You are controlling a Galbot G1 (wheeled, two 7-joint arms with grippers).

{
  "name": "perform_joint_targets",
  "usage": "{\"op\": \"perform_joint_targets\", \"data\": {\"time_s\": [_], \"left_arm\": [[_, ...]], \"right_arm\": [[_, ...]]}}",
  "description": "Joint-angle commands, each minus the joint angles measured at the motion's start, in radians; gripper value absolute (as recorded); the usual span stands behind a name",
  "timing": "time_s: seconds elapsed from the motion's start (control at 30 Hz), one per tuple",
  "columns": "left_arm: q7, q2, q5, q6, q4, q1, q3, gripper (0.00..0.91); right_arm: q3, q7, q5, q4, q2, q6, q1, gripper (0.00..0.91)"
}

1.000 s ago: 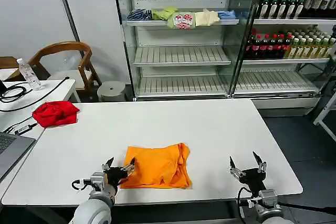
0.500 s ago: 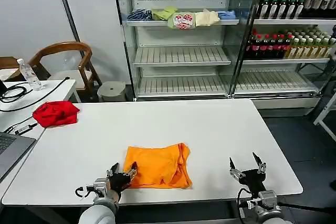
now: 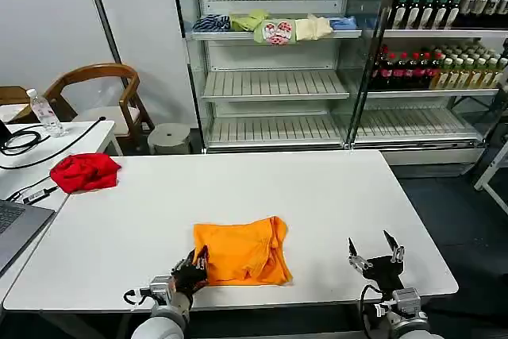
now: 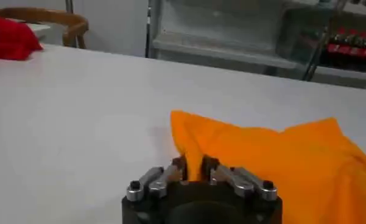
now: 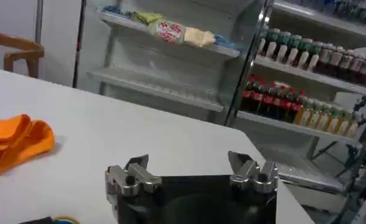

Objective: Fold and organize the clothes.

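Folded orange T-shirt lying flat on the white tabletop, near the front edge and slightly left of its middle. Left tool at the shirt's front-left corner, fingers closed together on a raised fold of the orange cloth. Right tool over the front-right corner of the tabletop, well apart from the shirt, fingers spread wide and holding nothing. Red cloth at the far-left edge.
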Motion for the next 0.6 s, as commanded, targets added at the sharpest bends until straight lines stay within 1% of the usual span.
{"op": "perform_joint_targets", "data": {"time_s": [0.03,0.1,0.13,0.17,0.23,0.37,0.4,0.43,0.5,0.57,0.6], "left_arm": [[0.03,0.002,0.018,-0.004,-0.012,-0.006,-0.013,0.02],[0.037,0.012,0.01,0.02,-0.031,-0.014,-0.036,0.01],[0.037,0.025,-0.015,0.038,-0.05,-0.019,-0.069,0.01],[0.038,0.044,-0.033,0.05,-0.07,-0.02,-0.088,0.01],[0.048,0.091,-0.074,0.092,-0.106,-0.02,-0.173,0.01],[0.068,0.222,-0.175,0.155,-0.152,0.001,-0.371,0.01],[0.073,0.259,-0.204,0.169,-0.149,0.006,-0.403,0.01],[0.081,0.292,-0.235,0.197,-0.142,0.02,-0.482,0.01],[0.093,0.349,-0.285,0.228,-0.122,0.05,-0.597,0.01],[0.101,0.399,-0.309,0.246,-0.107,0.081,-0.683,0.01],[0.105,0.437,-0.332,0.258,-0.093,0.109,-0.728,0.01]], "right_arm": [[-0.002,0.0,-0.001,-0.002,0.003,0.001,0.003,0.907],[-0.004,0.001,-0.002,-0.002,0.004,0.001,0.005,0.907],[-0.005,0.001,-0.002,-0.002,0.003,0.001,0.008,0.907],[-0.005,0.001,-0.002,-0.002,0.002,0.001,0.011,0.907],[-0.007,0.004,-0.002,-0.007,0.0,0.001,0.023,0.907],[-0.024,0.006,-0.002,-0.022,-0.002,0.007,0.05,0.907],[-0.031,0.006,-0.002,-0.024,-0.002,0.009,0.055,0.907],[-0.042,0.007,-0.003,-0.029,-0.002,0.011,0.067,0.907],[-0.064,0.007,-0.006,-0.035,0.0,0.014,0.086,0.907],[-0.081,0.007,-0.008,-0.037,0.0,0.017,0.1,0.907],[-0.094,0.007,-0.007,-0.038,0.0,0.017,0.112,0.907]]}}
